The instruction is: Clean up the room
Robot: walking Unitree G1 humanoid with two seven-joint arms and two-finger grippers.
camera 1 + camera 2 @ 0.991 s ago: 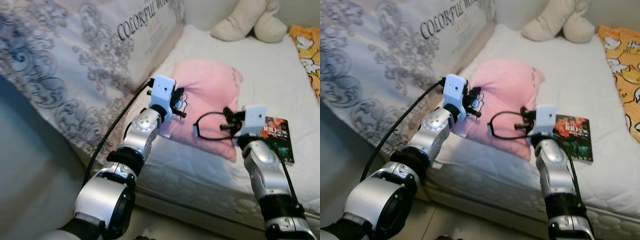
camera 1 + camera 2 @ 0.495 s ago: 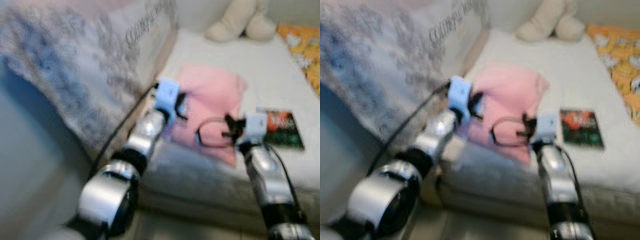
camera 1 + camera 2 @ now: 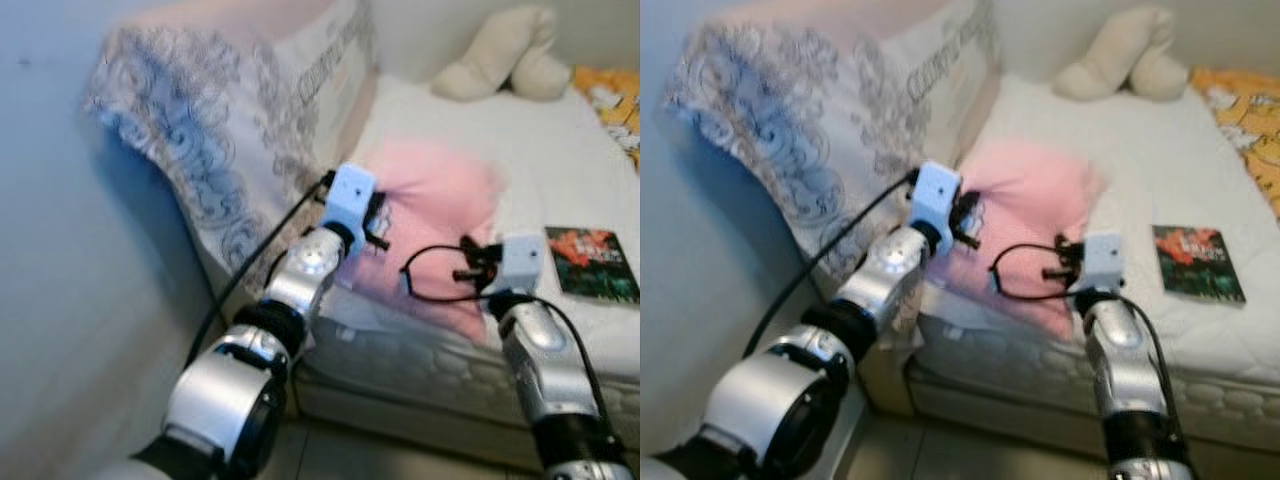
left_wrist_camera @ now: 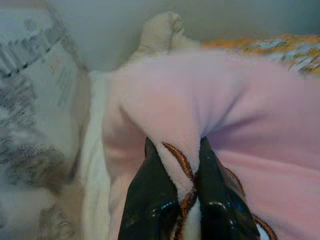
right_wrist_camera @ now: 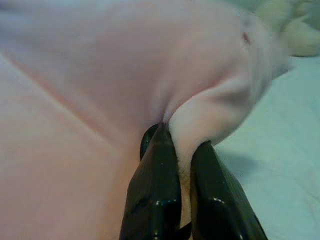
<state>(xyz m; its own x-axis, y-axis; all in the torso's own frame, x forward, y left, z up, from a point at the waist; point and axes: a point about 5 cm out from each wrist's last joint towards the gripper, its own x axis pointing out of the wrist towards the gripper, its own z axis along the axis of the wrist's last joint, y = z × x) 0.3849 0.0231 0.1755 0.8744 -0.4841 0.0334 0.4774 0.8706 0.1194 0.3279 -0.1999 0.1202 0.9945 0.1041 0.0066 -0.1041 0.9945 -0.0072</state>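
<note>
both grippers have hold of the pink pillow (image 3: 440, 200), held up near the front edge of the mattress (image 3: 480, 120). the left gripper (image 4: 186, 200) is pinched tight on a fold of its trimmed edge at the corner nearest the big patterned pillow (image 3: 240, 130), and the right gripper (image 5: 181, 190) is clamped on another ridge of the same fleece at the corner closer to the book (image 3: 598, 263). so the grab looks made, one corner in each, and the pillow is lifted, held up between the two grippers.

to my eye the tidying is only at its start. the pillow needs putting in its place. the book sits loose on the mattress just beside the pillow. the cream plush toy (image 3: 500, 55) is slumped against the wall at the far end, and an orange patterned cloth (image 3: 612, 95) lies crumpled along the far right edge.

counting what i can see: one pink pillow, one book, one plush toy, one orange cloth, one large patterned pillow propped at the left end of the bed, one mattress. two robot arms, both busy on the pink pillow.
</note>
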